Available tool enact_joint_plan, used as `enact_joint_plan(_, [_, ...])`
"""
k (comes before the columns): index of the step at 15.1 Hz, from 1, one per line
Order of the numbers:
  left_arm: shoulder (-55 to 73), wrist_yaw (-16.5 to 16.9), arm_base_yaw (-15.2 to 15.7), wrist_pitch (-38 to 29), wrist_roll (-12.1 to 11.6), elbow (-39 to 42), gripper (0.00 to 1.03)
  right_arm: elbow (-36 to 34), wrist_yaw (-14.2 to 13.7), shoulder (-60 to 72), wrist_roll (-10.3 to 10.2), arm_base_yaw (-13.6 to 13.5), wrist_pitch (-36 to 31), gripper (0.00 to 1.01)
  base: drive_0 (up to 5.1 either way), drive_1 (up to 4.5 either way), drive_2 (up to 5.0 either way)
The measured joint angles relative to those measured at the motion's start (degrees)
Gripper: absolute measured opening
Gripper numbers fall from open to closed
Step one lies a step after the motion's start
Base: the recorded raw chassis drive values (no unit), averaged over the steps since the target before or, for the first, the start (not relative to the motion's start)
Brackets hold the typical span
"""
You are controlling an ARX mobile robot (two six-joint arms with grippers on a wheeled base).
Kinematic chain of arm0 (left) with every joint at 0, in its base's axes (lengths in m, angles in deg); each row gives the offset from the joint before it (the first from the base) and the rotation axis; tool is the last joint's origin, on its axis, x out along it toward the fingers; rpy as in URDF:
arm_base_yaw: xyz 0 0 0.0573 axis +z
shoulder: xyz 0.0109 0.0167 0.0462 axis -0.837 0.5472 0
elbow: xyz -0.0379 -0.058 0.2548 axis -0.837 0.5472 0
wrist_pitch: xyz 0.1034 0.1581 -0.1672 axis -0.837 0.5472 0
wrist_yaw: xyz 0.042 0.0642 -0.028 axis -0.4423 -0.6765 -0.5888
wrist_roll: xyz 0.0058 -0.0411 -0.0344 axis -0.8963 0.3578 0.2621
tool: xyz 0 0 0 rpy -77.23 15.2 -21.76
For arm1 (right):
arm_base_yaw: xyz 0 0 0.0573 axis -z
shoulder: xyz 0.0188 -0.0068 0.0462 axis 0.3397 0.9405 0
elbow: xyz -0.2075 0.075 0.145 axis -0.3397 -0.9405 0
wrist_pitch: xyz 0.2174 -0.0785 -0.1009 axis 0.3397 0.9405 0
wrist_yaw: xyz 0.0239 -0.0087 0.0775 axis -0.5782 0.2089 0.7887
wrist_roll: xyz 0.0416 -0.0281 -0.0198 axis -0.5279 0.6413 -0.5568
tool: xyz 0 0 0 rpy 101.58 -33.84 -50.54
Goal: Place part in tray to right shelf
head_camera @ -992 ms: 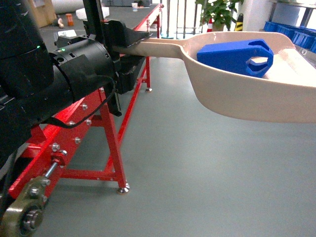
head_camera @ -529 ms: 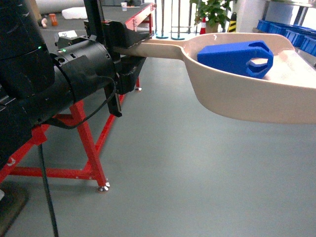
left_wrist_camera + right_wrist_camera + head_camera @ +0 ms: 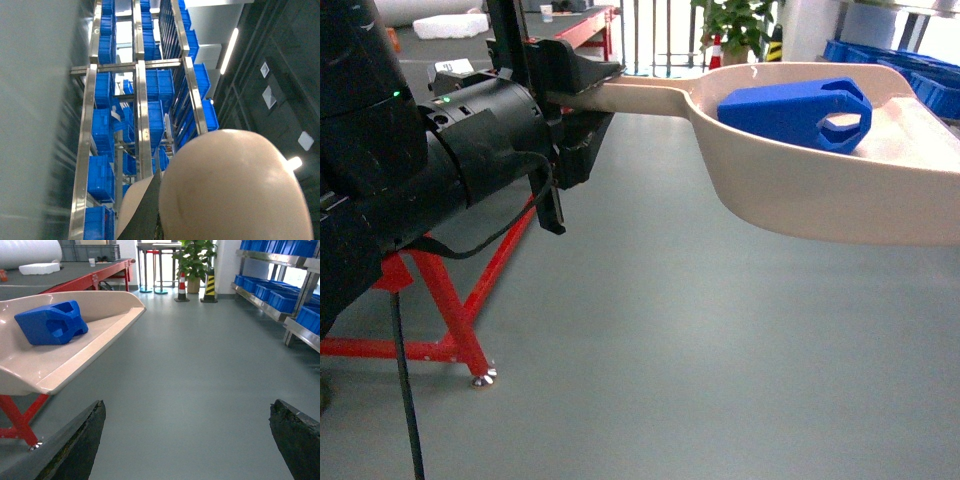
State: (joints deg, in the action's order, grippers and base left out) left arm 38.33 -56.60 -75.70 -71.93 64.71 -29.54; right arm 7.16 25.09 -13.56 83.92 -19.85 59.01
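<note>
The blue part (image 3: 795,110) lies in the pan of the beige tray (image 3: 820,200), which hangs level in the air above the floor. My left gripper (image 3: 585,85) is shut on the tray's long handle at upper left of the head view. From the left wrist, the tray's underside (image 3: 235,185) fills the lower right beside one dark finger (image 3: 148,210). The right wrist view shows the part (image 3: 52,322) in the tray (image 3: 95,335) at left. My right gripper (image 3: 187,410) is open over bare floor, holding nothing. The right shelf (image 3: 300,327), a steel rack, stands at far right.
A red steel frame (image 3: 450,310) stands at lower left. Blue crates (image 3: 272,295) fill the rack's levels. A potted plant (image 3: 192,260) and a striped cone (image 3: 210,285) stand at the back. Grey floor (image 3: 670,350) lies ahead. The left wrist sees tall racks of blue crates (image 3: 150,115).
The red frame and the background have slid to the left in the head view, and the blue crates have come further in at top right. Tray and part hold steady in the left gripper.
</note>
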Motion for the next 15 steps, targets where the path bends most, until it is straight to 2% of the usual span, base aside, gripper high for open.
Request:
enact_joint_plan(4, [0.0, 0.8, -1.0, -0.2, 0.1, -0.1, 0.17, 0.0, -0.2, 0.0, 0.0, 0.0, 0.0, 0.98, 0.9, -0.72, -0.1])
enact_joint_plan(6, [0.0, 0.3, -0.3, 0.0, 0.0, -0.1, 0.17, 0.0, -0.1, 0.0, 0.0, 0.0, 0.0, 0.98, 0.0, 1.08, -1.0])
enact_joint_plan(15, [0.0, 0.0, -0.1, 0.0, 0.0, -0.1, 0.17, 0.0, -0.1, 0.0, 0.0, 0.0, -0.1, 0.98, -0.1, 4.03, -4.2])
